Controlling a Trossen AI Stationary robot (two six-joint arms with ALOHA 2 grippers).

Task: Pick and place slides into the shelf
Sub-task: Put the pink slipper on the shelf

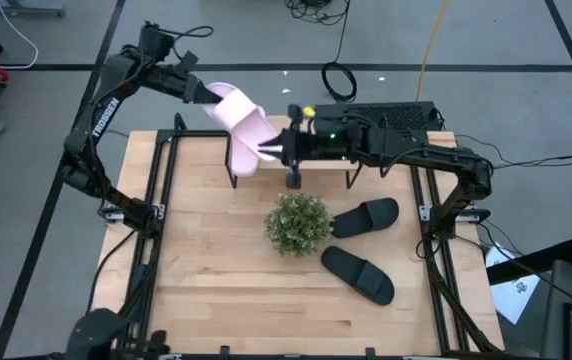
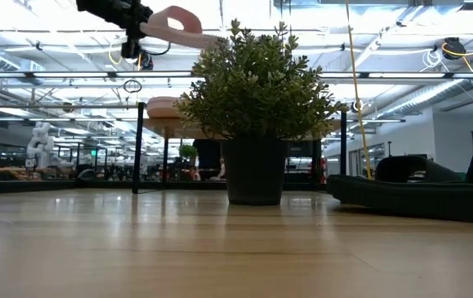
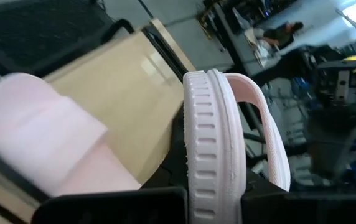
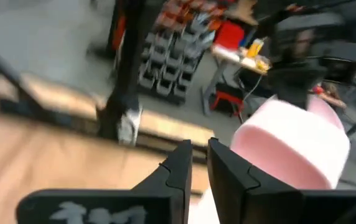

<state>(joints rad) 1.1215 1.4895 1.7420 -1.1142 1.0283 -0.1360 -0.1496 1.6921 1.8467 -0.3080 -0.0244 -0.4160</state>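
We see the left hand [image 1: 200, 92] closed on one pink slide [image 3: 218, 149], which it holds high in the air above the far edge of the wooden surface [image 1: 216, 260]. Just beside it the right hand [image 1: 278, 150] has its fingers [image 4: 181, 165] almost closed, and they are at the heel end of the same pink slide, while the second pink slide [image 1: 251, 140] lies on the shelf [image 1: 228, 165]. Nearer to us from both hands stand a green plant [image 1: 298, 222] and two black slides [image 1: 361, 245]. Behind the surface is a big room with grey floor [image 1: 486, 50] and cables.
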